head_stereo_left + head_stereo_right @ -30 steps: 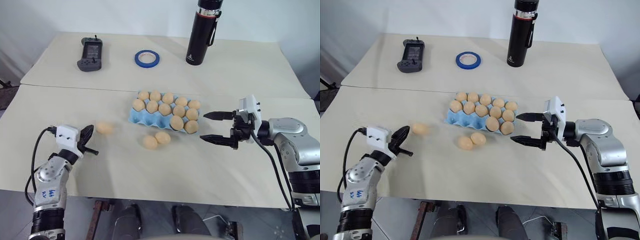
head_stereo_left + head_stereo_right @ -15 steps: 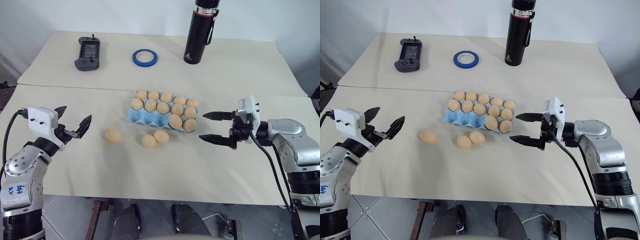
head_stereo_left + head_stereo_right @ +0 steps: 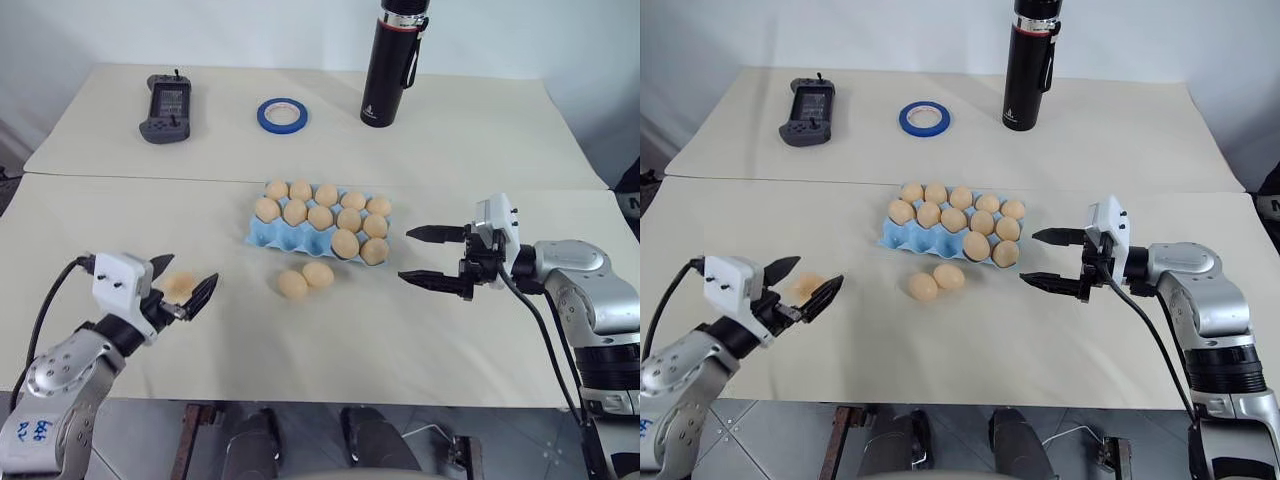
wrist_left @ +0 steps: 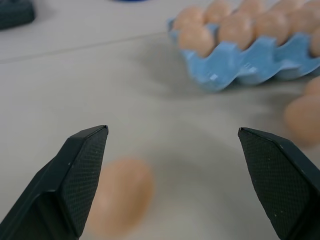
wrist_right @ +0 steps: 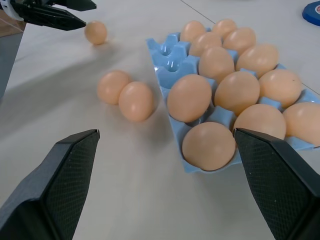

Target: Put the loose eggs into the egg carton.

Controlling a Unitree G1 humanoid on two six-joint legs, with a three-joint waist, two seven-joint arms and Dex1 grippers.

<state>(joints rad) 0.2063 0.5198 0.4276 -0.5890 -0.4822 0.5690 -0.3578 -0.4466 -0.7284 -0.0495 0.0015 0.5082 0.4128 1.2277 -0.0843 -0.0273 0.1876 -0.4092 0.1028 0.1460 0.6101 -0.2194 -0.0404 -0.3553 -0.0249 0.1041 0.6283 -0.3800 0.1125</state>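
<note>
The light blue egg carton sits mid-table with several eggs in it and empty cups at its front left corner. Two loose eggs lie touching just in front of it. A third loose egg rests on the table to the left. My left gripper is open, its fingers raised above the table; the egg lies below and beyond them and is not gripped. To the right of the carton my right gripper hangs open and empty, pointing at the carton.
At the back of the table stand a black bottle, a blue tape ring and a dark handheld controller. A seam runs across the table behind the carton. The table's front edge is close to my left gripper.
My left gripper has opened and risen, and the lone egg has shifted on the table. The right arm has not moved.
</note>
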